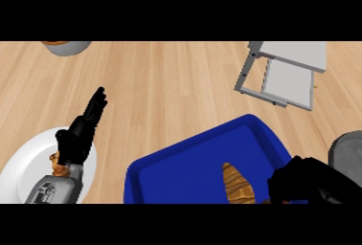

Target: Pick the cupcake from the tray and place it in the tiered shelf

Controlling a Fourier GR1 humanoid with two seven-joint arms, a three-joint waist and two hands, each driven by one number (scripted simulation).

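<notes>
Lower right, nearest: right hand [305, 181], a dark mass over the right rim of the tray. How far open it is cannot be told, and nothing shows in its hold. Its placement at the tray suggests an approach for the pick.

Lower centre: blue tray [184, 167], set askew on the wooden counter. It holds one brown ridged item, a croissant, at the tray's lower right and partly cut by the frame edge. It is not lifted.

Lower left: left hand [83, 127], fingers straight and pointing to the upper frame, holding nothing. It is at rest above a white plate [32, 165], likely parked clear of the working side.

On the plate: a small brown food piece [56, 160], partly hidden by the forearm.

Upper right: grey tiered shelf [286, 72], well apart from the tray and on the right hand's side. This is the destination, with nothing visible on it.

Upper left, farthest: grey bowl [67, 47] with brown contents, cut by the frame and not part of the task.
</notes>
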